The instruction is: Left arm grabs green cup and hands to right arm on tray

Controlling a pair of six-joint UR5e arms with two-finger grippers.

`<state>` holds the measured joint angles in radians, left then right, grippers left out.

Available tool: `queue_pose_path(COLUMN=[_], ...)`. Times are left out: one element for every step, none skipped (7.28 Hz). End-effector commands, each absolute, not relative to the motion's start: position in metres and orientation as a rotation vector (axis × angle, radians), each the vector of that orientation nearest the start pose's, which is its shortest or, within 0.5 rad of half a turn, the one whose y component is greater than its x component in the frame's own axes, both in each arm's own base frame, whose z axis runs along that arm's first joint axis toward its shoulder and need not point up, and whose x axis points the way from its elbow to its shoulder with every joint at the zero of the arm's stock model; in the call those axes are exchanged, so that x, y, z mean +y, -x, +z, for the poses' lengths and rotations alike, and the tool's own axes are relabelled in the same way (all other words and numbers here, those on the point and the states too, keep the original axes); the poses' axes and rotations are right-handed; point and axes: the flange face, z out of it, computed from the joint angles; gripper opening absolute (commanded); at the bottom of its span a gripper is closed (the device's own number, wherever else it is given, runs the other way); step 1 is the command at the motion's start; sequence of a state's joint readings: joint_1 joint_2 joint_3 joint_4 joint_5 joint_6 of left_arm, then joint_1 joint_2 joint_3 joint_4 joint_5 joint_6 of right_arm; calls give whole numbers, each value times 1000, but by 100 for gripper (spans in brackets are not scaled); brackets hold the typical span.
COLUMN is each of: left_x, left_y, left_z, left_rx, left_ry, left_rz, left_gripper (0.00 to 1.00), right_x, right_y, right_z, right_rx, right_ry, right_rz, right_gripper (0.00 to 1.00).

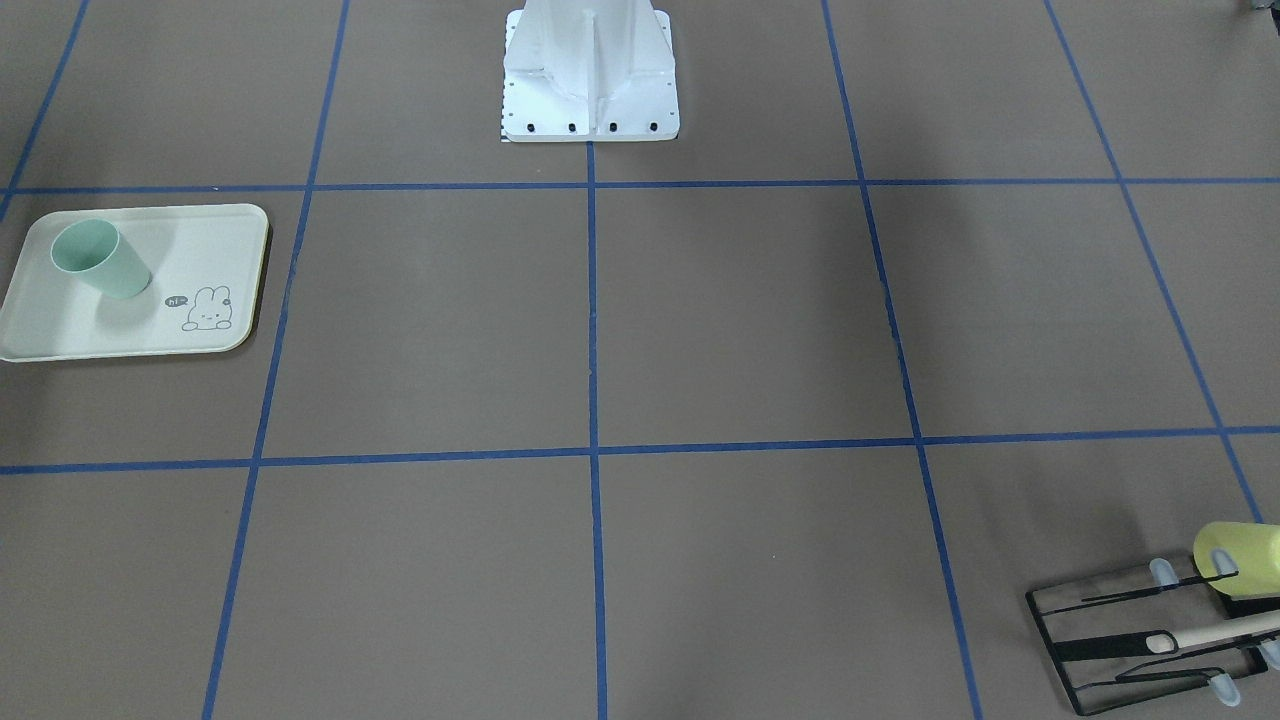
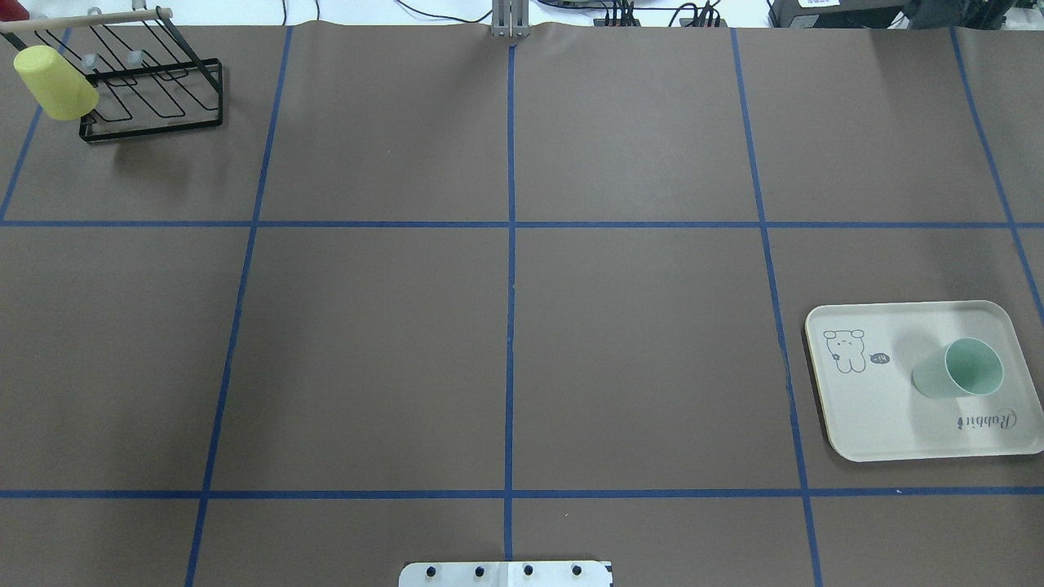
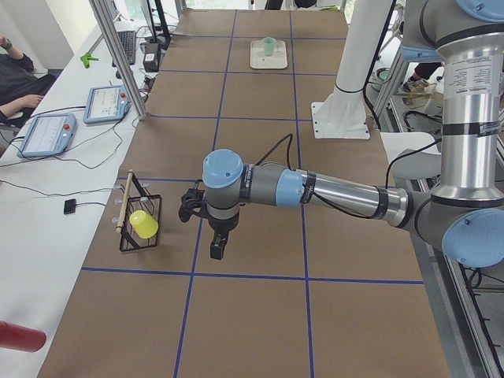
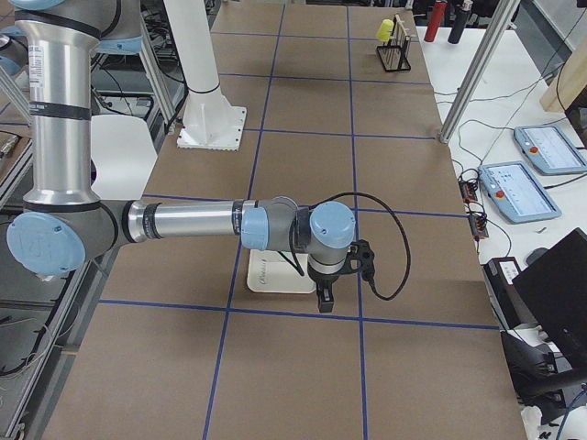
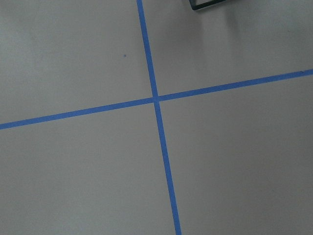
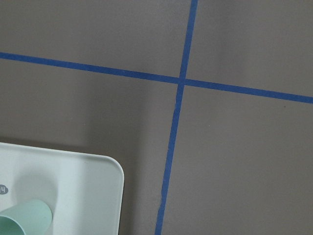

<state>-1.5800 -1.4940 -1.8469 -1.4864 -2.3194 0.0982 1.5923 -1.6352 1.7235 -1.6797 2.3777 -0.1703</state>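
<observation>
Left arm (image 3: 331, 191) stretches level near the rack (image 3: 144, 236), claw (image 3: 215, 253) pointing down.

Cup (image 2: 958, 368) stands on the tray (image 2: 864, 424) (rack (image 2: 151, 90) well apart, far left)

Soft, diffuse light from overhead fills every view, and the matte brown table (image 2: 367, 367) looks evenly bright. The green cup (image 2: 958, 371) lays a pale, fuzzy-edged shadow beside it on the tray (image 2: 864, 424). The wire rack (image 2: 155, 106) casts a fainter one. Both wrist views look slightly soft, possibly out of focus.
</observation>
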Motion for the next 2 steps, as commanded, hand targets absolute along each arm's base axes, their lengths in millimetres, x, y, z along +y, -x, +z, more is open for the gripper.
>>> queue_pose_path(left_x=[-459,-459], left_y=[70,70], left_z=[570,570], left_rx=[741,741], left_ry=[-150,-150], left_rz=[128,128], left_gripper=[100,100], right_x=[-461,-461], right_y=[-71,-71], right_z=[622,622], right_rx=[-805,-805], right_ry=[-60,-60], right_rz=[-133,-133], right_gripper=[100,100])
